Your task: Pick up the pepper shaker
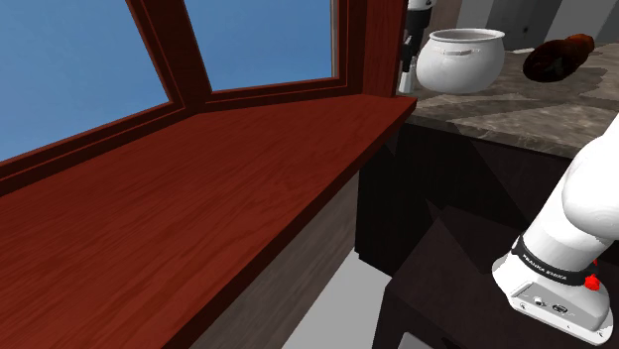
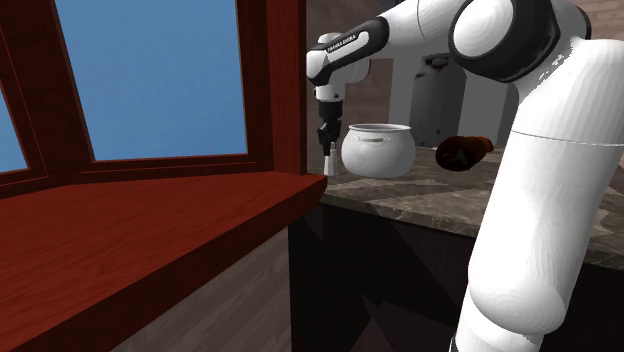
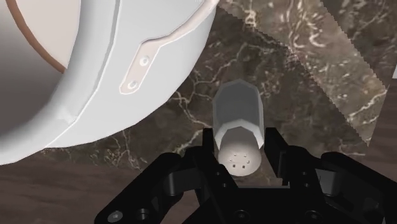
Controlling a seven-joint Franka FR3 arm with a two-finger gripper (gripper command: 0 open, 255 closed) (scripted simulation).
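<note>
We read white lettering, apparently FRANKA EMIKA, on a black band point(image 2: 345, 46) round the arm point(image 2: 530, 200) near its wrist, we see like lettering on a second band point(image 1: 549, 266), too small for us to read

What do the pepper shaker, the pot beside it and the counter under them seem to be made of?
Pepper shaker: plain matte grey-white, faceted body, holes on top; could be ceramic or plastic. Pot: glossy white with a riveted handle, perhaps enamel or ceramic. Counter: dark polished stone, marble-like, with pale veins.
</note>
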